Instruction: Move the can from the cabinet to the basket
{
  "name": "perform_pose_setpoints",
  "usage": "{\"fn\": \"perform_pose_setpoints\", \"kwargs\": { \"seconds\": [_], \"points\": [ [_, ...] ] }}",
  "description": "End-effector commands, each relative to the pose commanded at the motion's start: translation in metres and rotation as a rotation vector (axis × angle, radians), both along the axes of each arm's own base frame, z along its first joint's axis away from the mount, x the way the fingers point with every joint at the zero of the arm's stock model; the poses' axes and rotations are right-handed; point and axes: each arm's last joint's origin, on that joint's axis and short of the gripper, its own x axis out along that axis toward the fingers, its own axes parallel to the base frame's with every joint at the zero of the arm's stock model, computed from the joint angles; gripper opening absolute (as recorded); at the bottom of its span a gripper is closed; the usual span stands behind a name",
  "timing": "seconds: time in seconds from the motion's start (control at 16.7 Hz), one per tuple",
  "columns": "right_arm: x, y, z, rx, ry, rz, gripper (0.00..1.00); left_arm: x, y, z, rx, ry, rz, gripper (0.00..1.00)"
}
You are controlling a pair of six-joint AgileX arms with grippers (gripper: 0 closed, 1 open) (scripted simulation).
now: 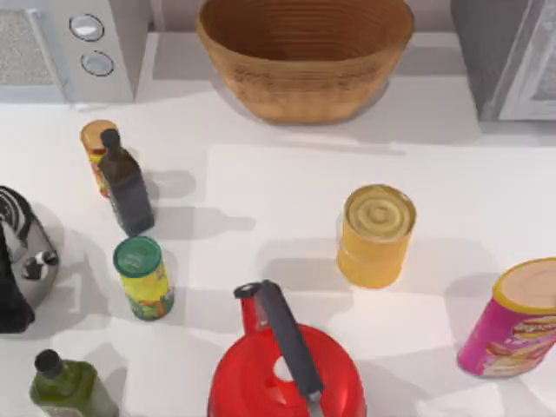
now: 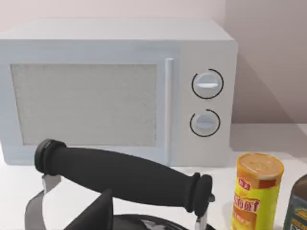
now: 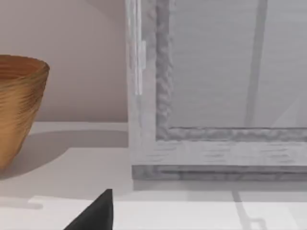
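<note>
The can is hidden. The cabinet (image 1: 499, 52), a grey speckled box with a pale white-framed door (image 3: 216, 96), stands at the back right corner. The brown wicker basket (image 1: 304, 52) sits at the back middle, and its ribbed side (image 3: 19, 105) is to the left of the cabinet. A dark part of my right gripper (image 3: 96, 213) hangs low over the table, facing the cabinet door from a short way off. My left gripper (image 2: 96, 213) is at the table's left edge, just in front of a kettle's black handle (image 2: 124, 177).
A light grey microwave (image 1: 78, 43) with two knobs stands back left. On the table are a wide yellow can (image 1: 375, 234), a red kettle (image 1: 287, 365), a green-lidded tube (image 1: 143, 278), a dark bottle (image 1: 126, 187), a pink canister (image 1: 512, 321) and an olive bottle (image 1: 65, 387).
</note>
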Motion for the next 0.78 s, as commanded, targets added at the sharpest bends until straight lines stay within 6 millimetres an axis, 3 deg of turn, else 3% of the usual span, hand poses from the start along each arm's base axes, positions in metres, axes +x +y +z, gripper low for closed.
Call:
{"fn": "perform_pose_setpoints", "kwargs": {
  "seconds": [0.18,0.36,0.54,0.78],
  "points": [
    [0.000,0.000,0.003,0.000,-0.001,-0.001,1.00,0.000,0.000,0.000,0.000,0.000,0.000,1.00],
    [0.000,0.001,0.027,0.001,-0.001,-0.007,1.00,0.000,0.000,0.000,0.000,0.000,0.000,1.00],
    [0.003,0.002,0.074,0.000,0.003,-0.010,1.00,0.000,0.000,0.000,0.000,0.000,0.000,1.00],
    [0.021,0.008,0.156,-0.001,0.016,-0.008,1.00,0.000,0.000,0.000,0.000,0.000,0.000,1.00]
  ]
}}
